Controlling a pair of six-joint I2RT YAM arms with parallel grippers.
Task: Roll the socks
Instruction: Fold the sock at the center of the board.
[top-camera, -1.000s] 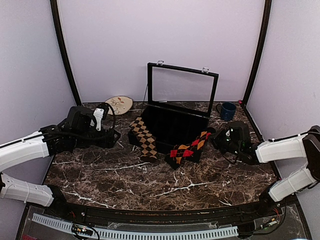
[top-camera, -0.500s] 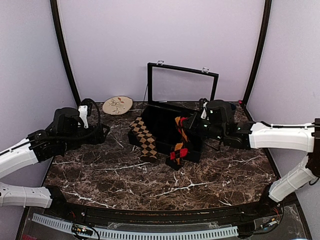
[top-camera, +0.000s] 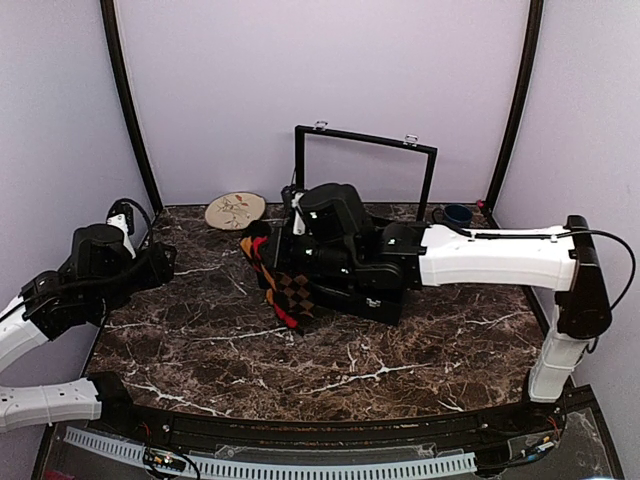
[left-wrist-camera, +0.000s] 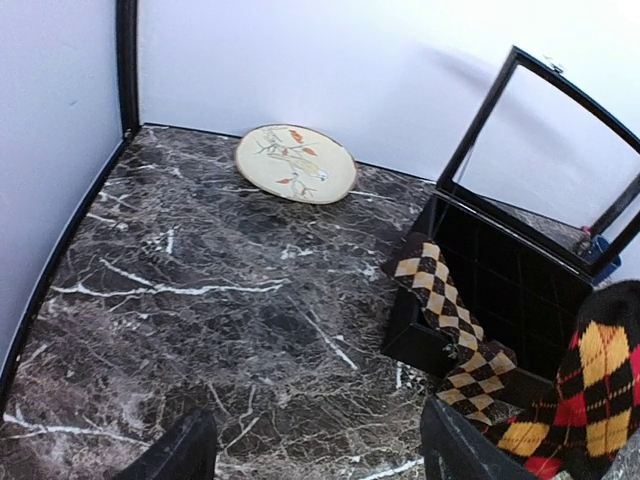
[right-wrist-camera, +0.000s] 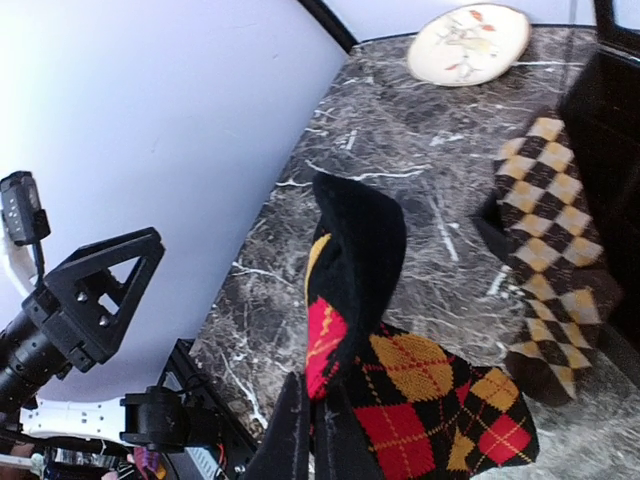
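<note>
Left gripper (left-wrist-camera: 320, 455): Jaws stood wide and empty above the marble worktop (top-camera: 350, 370) near its left edge, still moving left, clear of the other arm's path.
Right gripper (right-wrist-camera: 312, 410): Fingers were pinched tight on the red, orange and black sock (right-wrist-camera: 420, 400), the arm stretched from the right edge across the middle of the worktop.
Held sock: It dangled from that grip with its black end flopped over. This looked like a carry to the open worktop on the left for rolling.
Tan and black sock (right-wrist-camera: 560, 260): It lay draped over the front left corner of the glass-lidded case (top-camera: 385, 300), just beyond the right gripper and well apart from the left one. Contact with the hanging sock could not be told.
Plate (left-wrist-camera: 295, 162): It sat propped in the far left corner.
Blue mug (top-camera: 456, 214): It stood in the far right corner.
</note>
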